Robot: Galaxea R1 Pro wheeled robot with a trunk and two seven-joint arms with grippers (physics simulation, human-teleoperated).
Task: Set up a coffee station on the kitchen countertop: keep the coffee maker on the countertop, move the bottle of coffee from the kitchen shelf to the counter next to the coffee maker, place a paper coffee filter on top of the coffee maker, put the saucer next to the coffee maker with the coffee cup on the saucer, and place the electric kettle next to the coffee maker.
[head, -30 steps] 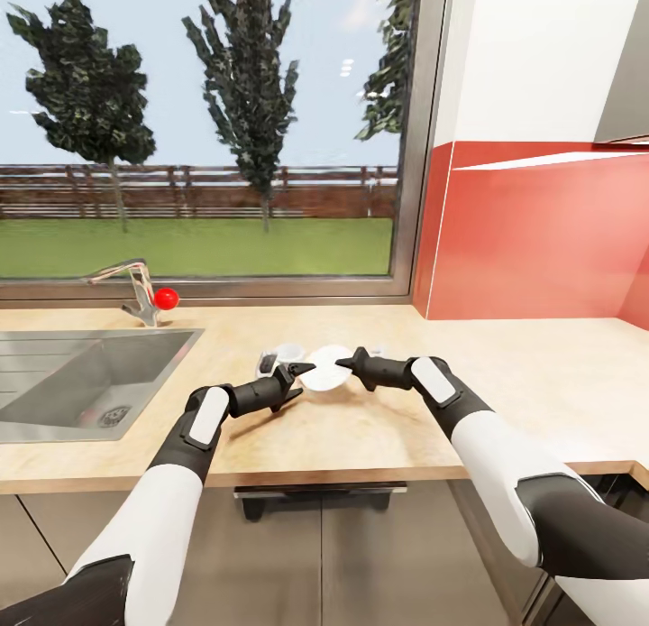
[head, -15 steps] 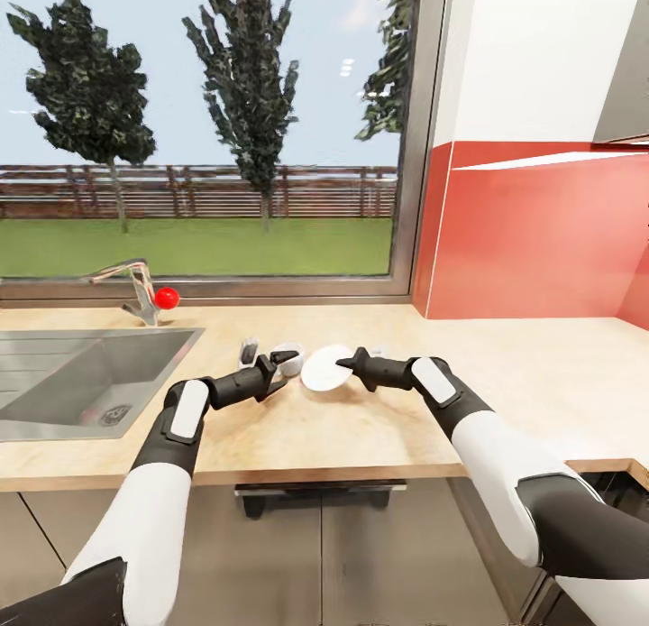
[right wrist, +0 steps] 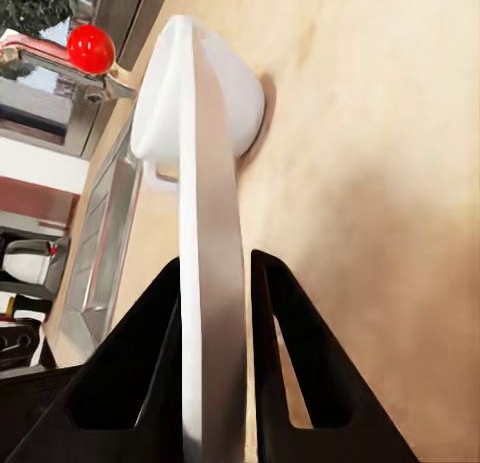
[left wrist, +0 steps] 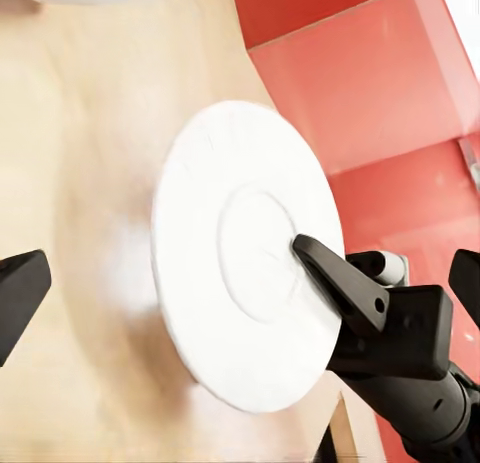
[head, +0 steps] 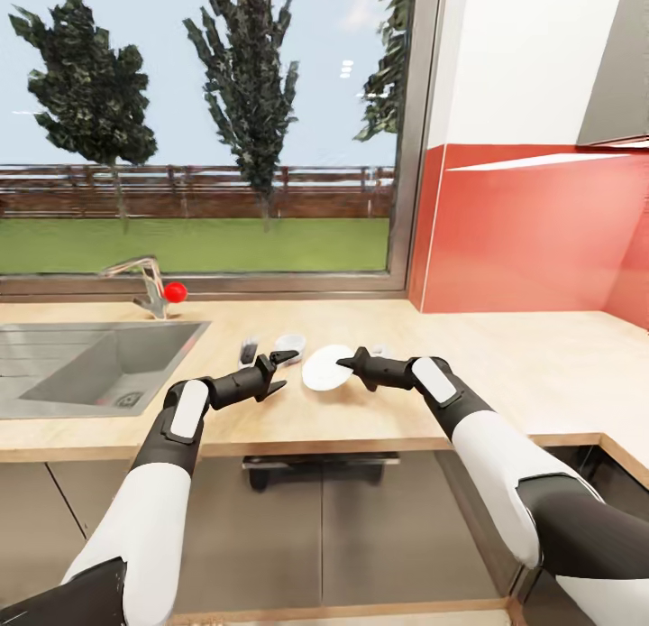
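Above the pale wood-grain kitchen countertop (head: 505, 364), in front of the wide window (head: 198, 130), both arms reach forward at counter height. The right gripper (head: 347, 363) is clamped on the round white saucer (head: 326, 368): in the right wrist view the saucer (right wrist: 210, 273) is seen edge-on, standing on its rim plane between the two black fingers (right wrist: 290, 353), each of which presses a face of the disc. The left wrist view confirms this, with one dark finger (left wrist: 335, 278) laid across the saucer's central well (left wrist: 240, 253) and the rest of the plate projecting free of the gripper. The saucer is held tilted, clear of the counter surface. The left gripper (head: 281, 359) hovers just beside the saucer's near edge, its jaws parted and holding nothing; a dark fingertip (left wrist: 20, 298) appears at the edge of the left wrist view, apart from the plate. The small white coffee cup (head: 288, 343) sits on the countertop just beyond the left gripper, and in the right wrist view the cup (right wrist: 225, 103) shows directly behind the saucer, its handle turned toward the sink side. Whether saucer and cup touch cannot be told. To the left of the arms lies the stainless steel sink (head: 81, 373), with the chrome tap with a red knob (head: 153, 292) behind it. A glossy red backsplash (head: 532, 229) covers the wall at the right.
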